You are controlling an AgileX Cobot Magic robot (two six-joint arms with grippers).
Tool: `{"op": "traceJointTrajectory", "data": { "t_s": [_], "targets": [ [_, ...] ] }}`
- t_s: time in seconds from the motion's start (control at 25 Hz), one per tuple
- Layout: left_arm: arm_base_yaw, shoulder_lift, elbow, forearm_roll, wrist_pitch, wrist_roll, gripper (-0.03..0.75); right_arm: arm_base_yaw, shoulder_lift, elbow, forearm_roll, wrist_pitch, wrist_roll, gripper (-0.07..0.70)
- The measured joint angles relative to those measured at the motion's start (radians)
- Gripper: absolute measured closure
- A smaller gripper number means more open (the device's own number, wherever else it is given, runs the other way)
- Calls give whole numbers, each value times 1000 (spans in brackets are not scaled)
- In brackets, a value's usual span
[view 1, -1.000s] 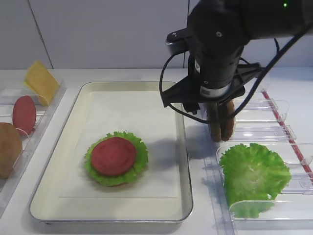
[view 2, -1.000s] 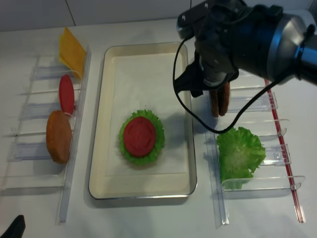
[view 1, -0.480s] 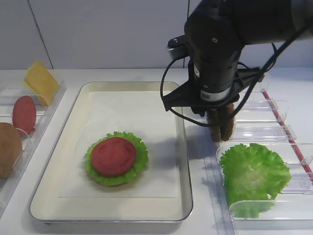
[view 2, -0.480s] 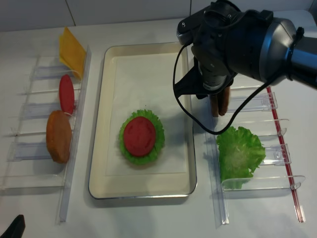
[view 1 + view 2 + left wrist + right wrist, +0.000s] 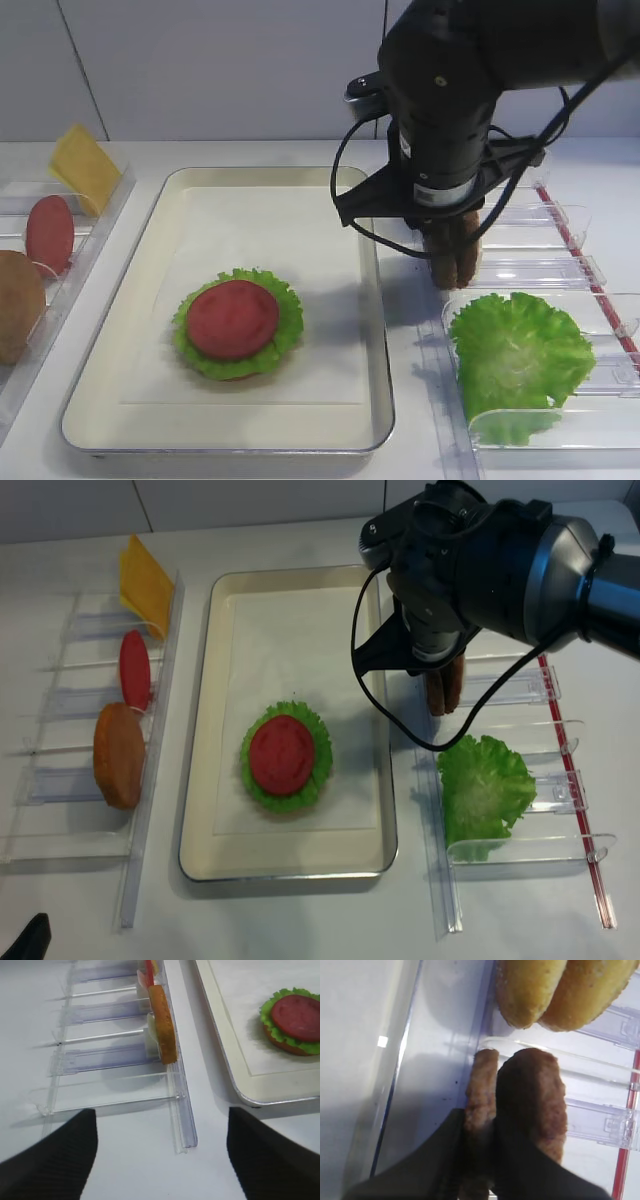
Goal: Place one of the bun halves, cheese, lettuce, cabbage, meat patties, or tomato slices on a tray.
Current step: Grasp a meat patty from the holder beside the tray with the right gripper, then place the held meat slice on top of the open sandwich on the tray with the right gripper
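We've got the right end effector (image 5: 479, 1160) clamped shut on one of the meat patties (image 5: 481, 1110) in the right-side rack (image 5: 560, 270); lift straight up so the neighbor stays put, then swing over to the tray (image 5: 370, 330).

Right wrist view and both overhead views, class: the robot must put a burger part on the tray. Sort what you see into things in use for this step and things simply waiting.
In use:
right hand, shut on one meat patty
tray
stack of lettuce and tomato slice on the tray

Waiting:
second patty
bun halves
cheese
spare lettuce leaf
clear bins
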State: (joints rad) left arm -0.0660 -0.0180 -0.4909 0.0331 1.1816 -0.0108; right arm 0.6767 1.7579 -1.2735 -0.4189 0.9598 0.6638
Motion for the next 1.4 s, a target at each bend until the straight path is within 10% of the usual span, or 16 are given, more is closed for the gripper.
{"op": "traceJointTrajectory", "data": {
  "t_s": [0.52, 0.84, 1.4],
  "targets": [
    [0, 0, 0, 0, 0, 0, 195, 49, -199, 0, 20, 12, -2, 475],
    [0, 0, 0, 0, 0, 0, 195, 98, -227, 0, 180, -79, -33, 475],
    [0, 0, 0, 0, 0, 0, 195, -3, -227, 63, 931, -243, -664, 475]
  ]
}}
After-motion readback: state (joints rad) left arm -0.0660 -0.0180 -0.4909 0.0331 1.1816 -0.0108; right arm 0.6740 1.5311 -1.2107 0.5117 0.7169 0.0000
